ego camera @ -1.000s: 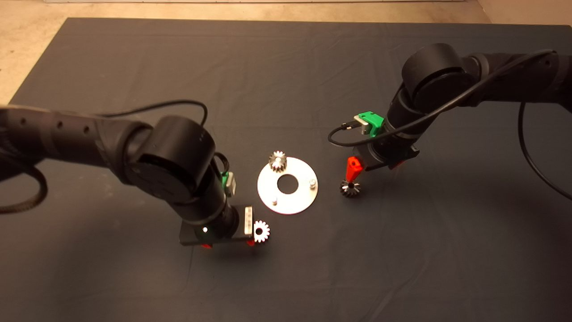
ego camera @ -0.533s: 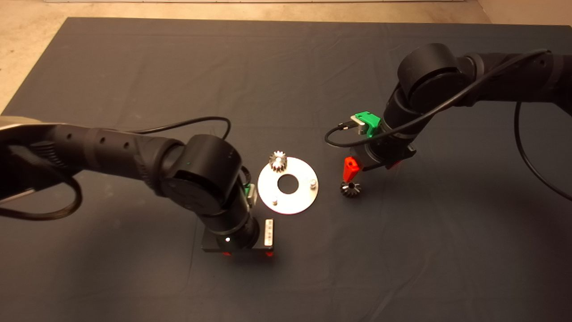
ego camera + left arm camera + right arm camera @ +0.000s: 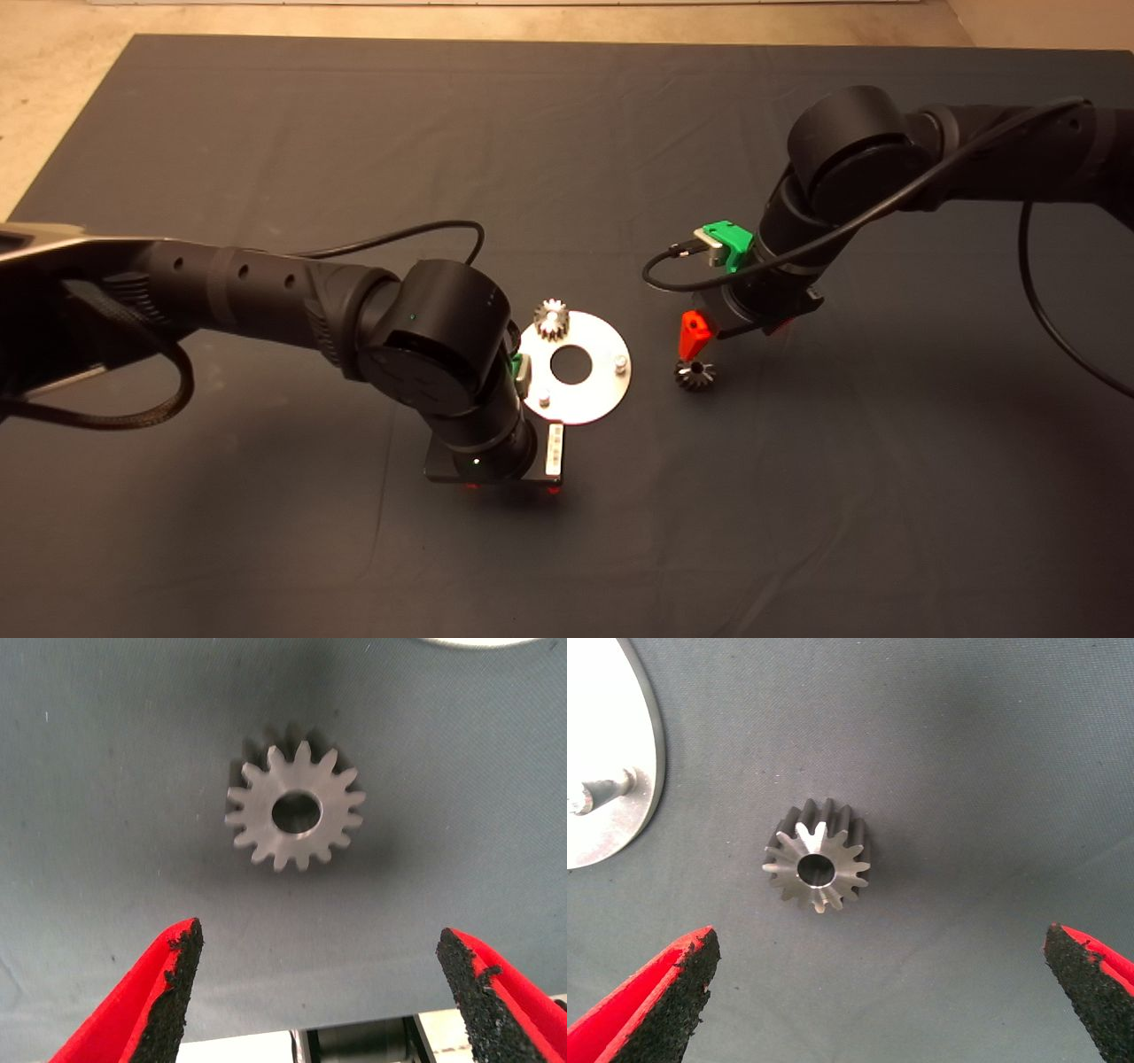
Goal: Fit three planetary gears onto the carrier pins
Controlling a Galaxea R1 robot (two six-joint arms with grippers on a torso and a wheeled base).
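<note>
Dark mat [image 3: 266, 549], each gear [image 3: 294, 806] [image 3: 818, 867] lying flat beyond open, empty fingers [image 3: 168, 992] [image 3: 664, 992]

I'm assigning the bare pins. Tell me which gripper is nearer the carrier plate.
Left. The left gripper hovers over a loose gear just off the plate edge nearest the camera; the right gripper is over another gear, farther off the plate's side.

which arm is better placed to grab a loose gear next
Either, with a slight edge to the left. The left gripper is open over a gear lying flat on the mat, centred between its fingers. The right gripper is also open over its gear, but that one sits off-centre.
</note>
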